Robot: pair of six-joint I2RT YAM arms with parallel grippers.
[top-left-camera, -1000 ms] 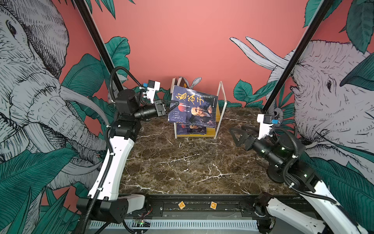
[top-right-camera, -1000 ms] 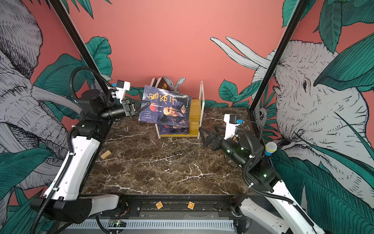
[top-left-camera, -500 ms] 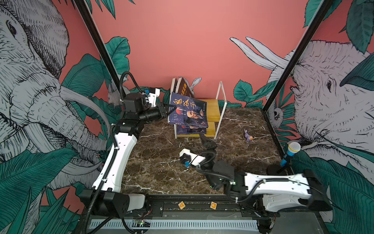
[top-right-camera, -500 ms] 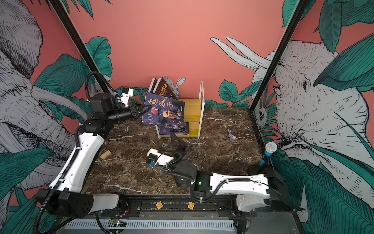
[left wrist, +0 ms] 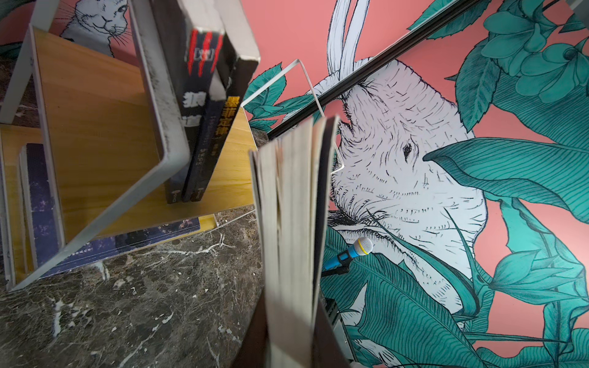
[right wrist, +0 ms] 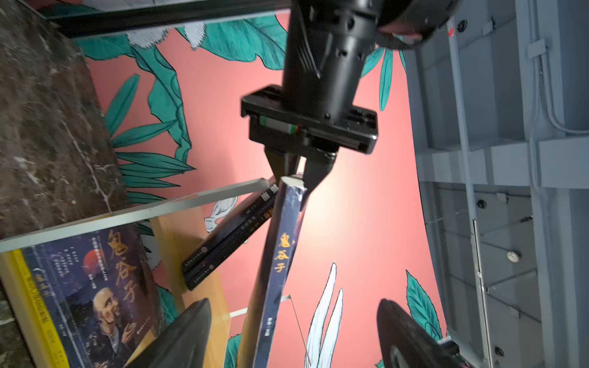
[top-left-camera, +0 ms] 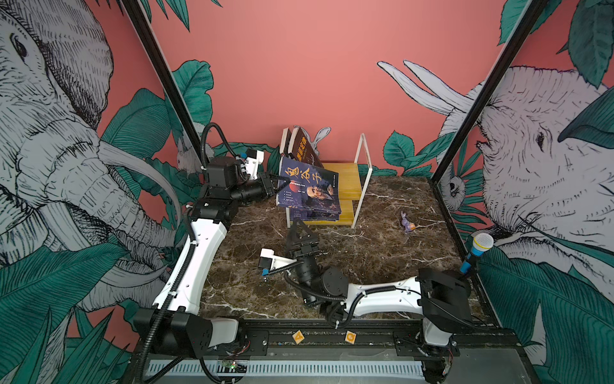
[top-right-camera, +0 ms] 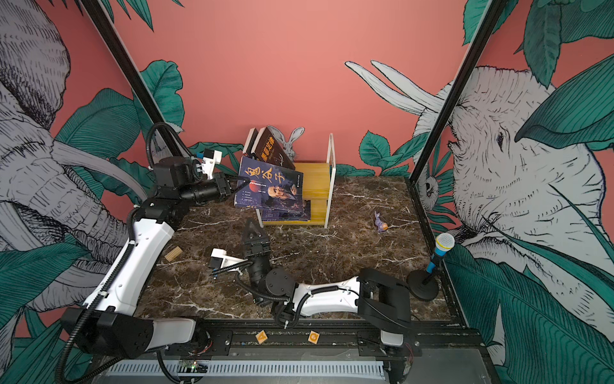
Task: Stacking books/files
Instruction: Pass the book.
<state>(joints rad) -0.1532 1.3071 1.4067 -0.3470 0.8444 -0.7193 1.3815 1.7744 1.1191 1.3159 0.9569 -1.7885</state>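
Where the held book [top-left-camera: 310, 194] hangs: we find it in the air just in front of the shelf [top-left-camera: 347, 173], tilted. Its navy cover, with a yellow title and a bearded man's face, is turned toward both top views.
Grip, left side: the left gripper [top-left-camera: 278, 185] is clamped on the held book at its short left end. From the right wrist we see its two fingers [right wrist: 318, 172] pinching one end of the book.
Page edge: from the left wrist we see the held book [left wrist: 290, 223] edge-on, with its cream pages showing.
Lower tier: a flat book [top-left-camera: 315, 216] with the same cover lies beneath the held one.
Upper tier: leaning books [top-left-camera: 300, 146] with dark covers stand slanted at the shelf's left end, beside its white frame.
Grip, right side: the right gripper [top-left-camera: 296, 229] sits low over the table [top-left-camera: 365, 256], just in front of the shelf, and points at it. Its fingers are spread wide and grip nothing.
Surroundings: a purple toy [top-left-camera: 407, 224] lies right of the shelf. A microphone [top-left-camera: 480, 244] stands at the table's right edge, and a wooden block [top-right-camera: 173, 254] lies near the left arm.
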